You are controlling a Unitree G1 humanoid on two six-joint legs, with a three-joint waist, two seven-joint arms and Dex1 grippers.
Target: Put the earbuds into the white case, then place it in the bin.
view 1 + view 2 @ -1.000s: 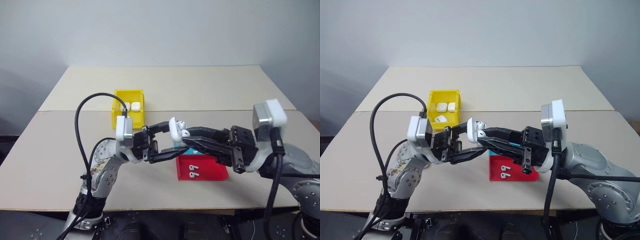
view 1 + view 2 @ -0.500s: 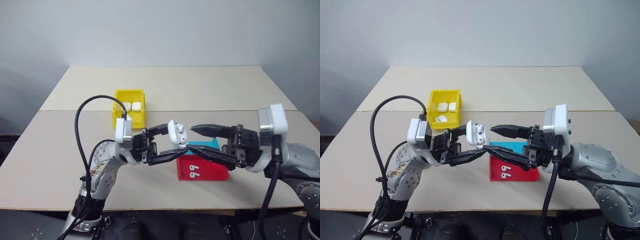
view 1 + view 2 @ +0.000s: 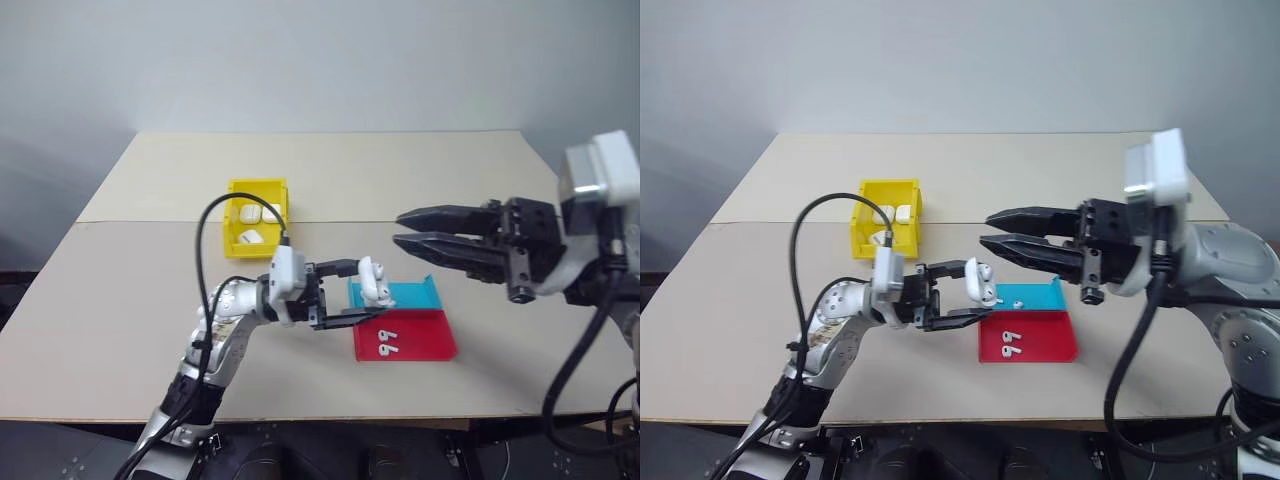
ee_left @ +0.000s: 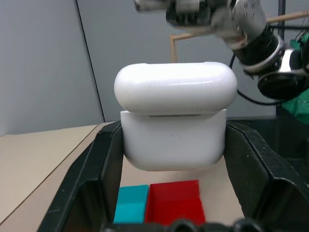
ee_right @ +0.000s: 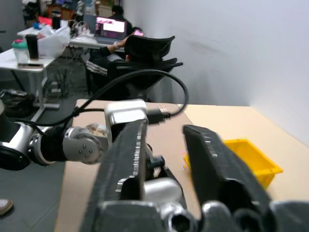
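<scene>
So we've got the big beige table (image 3: 120, 300) made of two flat tops pushed together, and nearly everything sits on the near one. Largest thing on it is the bright yellow plastic bin with tall walls (image 3: 237, 236), over on the left side across the seam, and we count what looks like three closed white cases inside it (image 3: 251, 236), though they're small enough that we wouldn't swear to the number. Near the front edge there's a shallow red plastic tray (image 3: 425, 344) with a shallow cyan tray (image 3: 405, 295) touching its far side. Two tiny glossy white earbuds with short stems (image 3: 387, 347) lie side by side in the red tray.

The left gripper (image 3: 352, 292) reaches in from the left and pinches the glossy white rounded earbud case (image 3: 372, 282) between its two black fingers, hanging well above the table, in line with the left end of the cyan tray. In the left wrist view the case (image 4: 175, 118) is squeezed at both sides, lid tipped slightly up; from the head cameras we can see earbuds seated in it.

The right gripper (image 3: 408, 229) floats higher up, well apart from the case, holding nothing, fingers level with only a narrow gap between them.
</scene>
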